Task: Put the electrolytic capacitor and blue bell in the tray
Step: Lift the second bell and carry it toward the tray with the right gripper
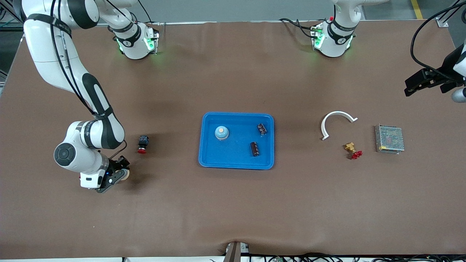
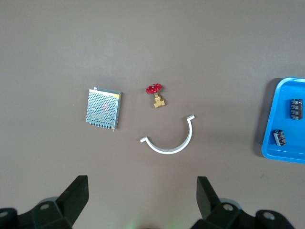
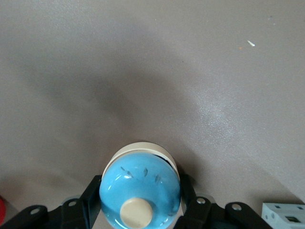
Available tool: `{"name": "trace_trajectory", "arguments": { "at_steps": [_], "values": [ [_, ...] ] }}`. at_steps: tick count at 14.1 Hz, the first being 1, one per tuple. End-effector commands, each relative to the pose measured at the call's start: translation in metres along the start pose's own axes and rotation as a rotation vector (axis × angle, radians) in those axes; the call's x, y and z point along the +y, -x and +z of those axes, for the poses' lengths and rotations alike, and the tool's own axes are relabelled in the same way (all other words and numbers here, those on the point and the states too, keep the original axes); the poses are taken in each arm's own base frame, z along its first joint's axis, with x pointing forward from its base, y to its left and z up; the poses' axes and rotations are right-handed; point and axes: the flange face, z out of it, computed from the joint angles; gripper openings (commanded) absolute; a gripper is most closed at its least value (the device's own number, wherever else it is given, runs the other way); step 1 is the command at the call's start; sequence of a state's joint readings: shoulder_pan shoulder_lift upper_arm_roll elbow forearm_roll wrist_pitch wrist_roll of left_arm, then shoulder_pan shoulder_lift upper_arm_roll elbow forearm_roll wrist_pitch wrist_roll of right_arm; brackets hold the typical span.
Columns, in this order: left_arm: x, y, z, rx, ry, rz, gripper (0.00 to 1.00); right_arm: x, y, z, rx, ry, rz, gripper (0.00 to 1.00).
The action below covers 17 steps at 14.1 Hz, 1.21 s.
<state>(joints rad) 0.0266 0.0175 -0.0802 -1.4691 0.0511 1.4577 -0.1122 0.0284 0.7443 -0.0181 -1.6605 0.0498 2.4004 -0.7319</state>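
My right gripper (image 1: 120,177) is down at the table near the right arm's end, shut on a blue bell (image 3: 139,183) with a cream knob. Its black fingers (image 3: 90,195) press the bell's sides. The bright-blue tray (image 1: 236,164) lies mid-table. In the tray are a second blue bell (image 1: 221,133) and two dark electrolytic capacitors (image 1: 255,149) (image 1: 262,129). The left wrist view shows the tray's rim (image 2: 286,153) and both capacitors (image 2: 296,109) (image 2: 280,137). My left gripper (image 1: 410,88) (image 2: 140,191) waits open and holds nothing, high over the left arm's end.
A red push button (image 1: 142,144) lies between my right gripper and the tray. Toward the left arm's end lie a white curved bracket (image 1: 336,120), a brass valve with a red handle (image 1: 353,150) and a metal mesh box (image 1: 389,139).
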Motion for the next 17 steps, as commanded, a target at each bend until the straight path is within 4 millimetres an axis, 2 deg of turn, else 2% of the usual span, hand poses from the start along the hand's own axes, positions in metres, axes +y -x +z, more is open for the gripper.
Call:
{"name": "trace_trajectory", "arguments": {
  "at_steps": [1, 5, 10, 12, 17],
  "values": [
    [0.0, 0.013, 0.0, -0.008, 0.015, 0.013, 1.0, 0.0, 0.0, 0.001, 0.016, -0.018, 0.002, 0.54],
    [0.002, 0.009, 0.007, -0.021, 0.018, 0.016, 1.0, 0.003, -0.007, -0.013, 0.054, -0.043, 0.054, 0.55],
    [0.003, 0.008, 0.007, -0.021, 0.019, 0.016, 1.0, 0.016, -0.03, -0.072, 0.013, -0.099, 0.108, 0.55],
    [0.005, 0.009, 0.006, -0.019, 0.019, 0.013, 1.0, 0.007, -0.041, -0.084, -0.007, -0.115, 0.18, 0.54],
    [0.007, 0.01, 0.005, -0.02, 0.017, 0.011, 1.0, -0.053, -0.077, -0.121, -0.045, -0.127, 0.378, 0.54]
  ]
}}
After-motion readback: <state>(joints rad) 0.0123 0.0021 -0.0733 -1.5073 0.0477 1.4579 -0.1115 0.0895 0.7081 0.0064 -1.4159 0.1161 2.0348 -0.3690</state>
